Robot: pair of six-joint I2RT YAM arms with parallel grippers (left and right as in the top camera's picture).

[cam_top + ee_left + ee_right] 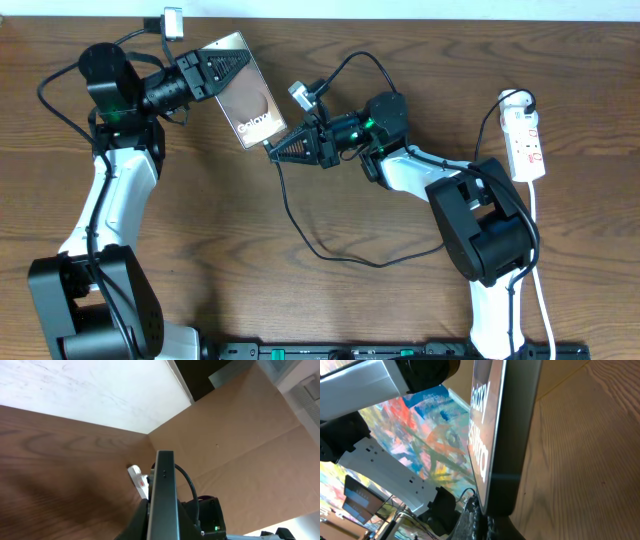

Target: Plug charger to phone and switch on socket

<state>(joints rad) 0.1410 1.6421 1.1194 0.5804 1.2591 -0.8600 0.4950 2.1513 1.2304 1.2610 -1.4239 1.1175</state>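
My left gripper (225, 68) is shut on the upper end of the phone (255, 105) and holds it tilted above the table, "Galaxy" text showing. In the left wrist view the phone (163, 485) is edge-on between the fingers (162, 527). My right gripper (281, 149) is shut on the charger's tip, right at the phone's lower end. The black cable (300, 228) trails from it across the table. In the right wrist view the phone's edge (510, 435) meets the fingers (487, 524); the connector itself is hidden. The socket (526, 140) lies at the far right.
The socket's white cord (537, 250) runs down the right side toward the front edge. The charger cable loops over the wooden table (250, 290) in front of the right arm. A cardboard wall (235, 435) stands at the table's right end; the socket (138, 479) shows in front of it.
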